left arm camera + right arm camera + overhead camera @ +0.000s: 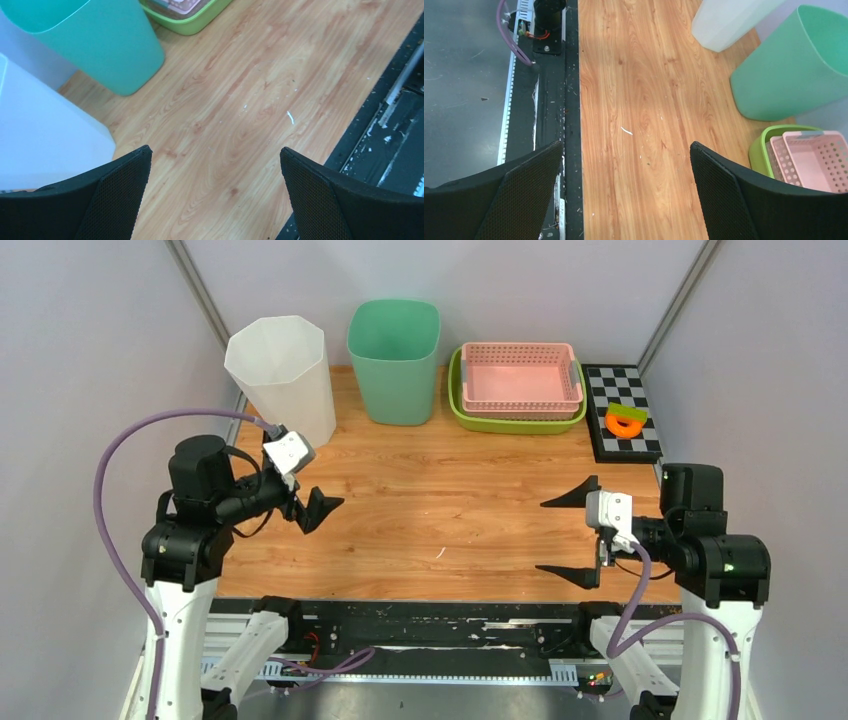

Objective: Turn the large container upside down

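Left gripper (215,152) gapes; white container (45,140) beside it is cut off

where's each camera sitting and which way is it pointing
Top external: above and behind the arm bases, looking down at the table toward the back wall; both arms show, left pincer and right pincer open.
Left wrist: on the left arm, looking down past the white bin and green bin; its black fingers show.
Right wrist: on the right arm, looking leftward across the table; its black fingers show.
Shared: both wrist views catch the two bins.
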You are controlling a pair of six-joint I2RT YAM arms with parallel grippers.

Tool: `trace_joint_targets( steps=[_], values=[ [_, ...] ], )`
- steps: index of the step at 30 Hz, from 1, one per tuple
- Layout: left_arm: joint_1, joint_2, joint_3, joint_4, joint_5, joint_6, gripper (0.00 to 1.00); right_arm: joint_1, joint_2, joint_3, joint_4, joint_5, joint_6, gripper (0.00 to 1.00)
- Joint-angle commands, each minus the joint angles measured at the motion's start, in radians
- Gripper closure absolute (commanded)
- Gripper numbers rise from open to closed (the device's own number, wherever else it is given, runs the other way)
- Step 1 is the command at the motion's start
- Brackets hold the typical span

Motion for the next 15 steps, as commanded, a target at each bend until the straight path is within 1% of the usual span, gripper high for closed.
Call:
trace_joint_targets(
  steps=[1, 5, 9, 15],
  values=[
    [0.009, 0.035, -0.001, 0.058, -0.121, -0.030, 0.00, -0.015, -0.001, -0.057, 0.140, 0.031, 0.109, 0.00],
    [0.008, 0.068, 0.033, 0.068, -0.194, -0.028, 0.00, -0.010, 0.000, -0.107, 0.294, 0.084, 0.258, 0.00],
    [0.009, 0.127, 0.072, 0.081, -0.298, -0.036, 0.00, -0.005, 0.001, -0.168, 0.447, 0.163, 0.413, 0.00],
    [0.009, 0.246, 0.129, 0.127, -0.432, -0.031, 0.00, 0.057, 0.001, -0.233, 0.573, 0.268, 0.502, 0.00]
  ],
)
